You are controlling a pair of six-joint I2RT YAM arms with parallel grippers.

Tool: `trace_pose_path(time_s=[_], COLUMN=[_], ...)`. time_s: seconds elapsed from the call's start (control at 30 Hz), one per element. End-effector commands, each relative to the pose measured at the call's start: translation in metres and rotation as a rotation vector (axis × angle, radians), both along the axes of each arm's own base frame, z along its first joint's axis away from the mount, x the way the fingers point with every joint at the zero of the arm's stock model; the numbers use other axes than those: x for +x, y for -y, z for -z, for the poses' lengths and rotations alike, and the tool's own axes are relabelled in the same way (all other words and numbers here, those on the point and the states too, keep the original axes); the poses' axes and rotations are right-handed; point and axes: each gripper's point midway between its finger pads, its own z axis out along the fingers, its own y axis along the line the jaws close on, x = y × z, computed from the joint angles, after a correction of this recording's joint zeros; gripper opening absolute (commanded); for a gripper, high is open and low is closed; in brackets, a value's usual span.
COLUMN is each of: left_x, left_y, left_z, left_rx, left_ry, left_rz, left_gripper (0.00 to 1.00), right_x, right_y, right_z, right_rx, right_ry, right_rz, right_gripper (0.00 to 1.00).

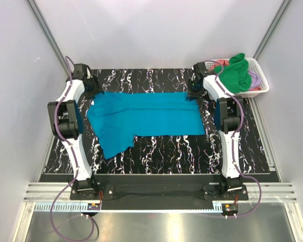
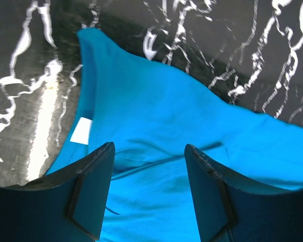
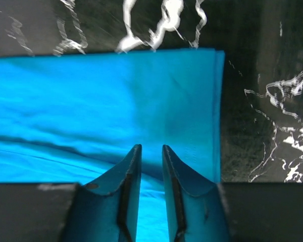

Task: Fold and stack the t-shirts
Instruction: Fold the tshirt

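Observation:
A teal-blue t-shirt (image 1: 146, 118) lies flat on the black marbled table (image 1: 156, 151), with one sleeve trailing toward the near left. My left gripper (image 1: 90, 86) is at the shirt's far left corner. In the left wrist view it (image 2: 149, 148) is open wide just above the cloth (image 2: 156, 116), beside a white label (image 2: 82, 130), with nothing between its fingers. My right gripper (image 1: 194, 89) is at the far right corner. In the right wrist view it (image 3: 151, 148) shows a narrow gap over the straight hem (image 3: 214, 111), and no cloth is pinched.
A white lattice basket (image 1: 260, 89) stands at the back right, off the table's corner. It holds a green shirt (image 1: 235, 75), a coral-pink one (image 1: 221, 63) and a lilac one (image 1: 253, 76). Grey walls close in on both sides and behind.

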Motion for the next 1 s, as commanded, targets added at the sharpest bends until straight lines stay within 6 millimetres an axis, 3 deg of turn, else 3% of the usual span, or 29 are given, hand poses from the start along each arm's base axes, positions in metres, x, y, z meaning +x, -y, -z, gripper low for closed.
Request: trace_pose_path(time_s=[0.0, 0.07, 0.2, 0.33, 0.43, 0.57, 0.97], left_x=[0.001, -0.010, -0.022, -0.025, -0.026, -0.034, -0.049], left_y=[0.015, 0.018, 0.014, 0.017, 0.031, 0.029, 0.047], left_z=[0.002, 0.010, 0.007, 0.016, 0.024, 0.032, 0.005], left_rx=[-0.034, -0.016, 0.025, 0.036, -0.003, 0.004, -0.049], left_ry=[0.008, -0.031, -0.041, -0.045, -0.020, -0.055, 0.021], left_rz=[0.090, 0.110, 0.115, 0.170, 0.231, 0.227, 0.301], left_gripper=[0.62, 0.61, 0.61, 0.61, 0.60, 0.57, 0.54], right_x=[-0.006, -0.011, -0.018, -0.020, -0.020, -0.021, -0.025], right_y=[0.005, 0.004, 0.001, 0.001, 0.001, 0.001, 0.004], right_z=[-0.007, -0.015, -0.020, -0.022, -0.027, -0.033, -0.034], right_rx=[-0.010, 0.007, 0.032, 0.035, 0.036, 0.037, 0.027], right_ry=[0.012, 0.022, 0.039, 0.038, 0.049, 0.056, 0.059], right_rz=[-0.012, -0.022, -0.027, -0.027, -0.026, -0.026, -0.020], right_gripper=[0.29, 0.29, 0.29, 0.28, 0.28, 0.28, 0.28])
